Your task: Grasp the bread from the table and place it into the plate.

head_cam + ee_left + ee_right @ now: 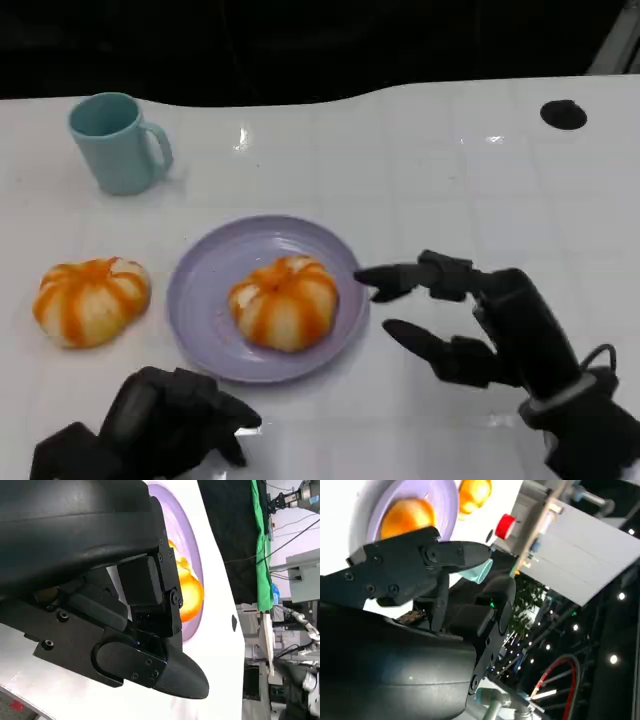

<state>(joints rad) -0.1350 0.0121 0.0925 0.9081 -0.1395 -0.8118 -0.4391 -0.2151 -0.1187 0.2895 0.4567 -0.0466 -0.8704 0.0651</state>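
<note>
An orange-and-white striped bread bun lies in the lavender plate at the table's middle; the same bun and plate show past my left hand, and the bun on the plate past my right hand. A second, similar bun sits on the table left of the plate, also seen as the far bun. My right hand hovers just right of the plate, fingers spread, holding nothing. My left hand rests at the near edge with fingers curled in, empty.
A light blue mug stands at the back left. A small black round mark sits at the back right. The white table runs bare to the right of the plate.
</note>
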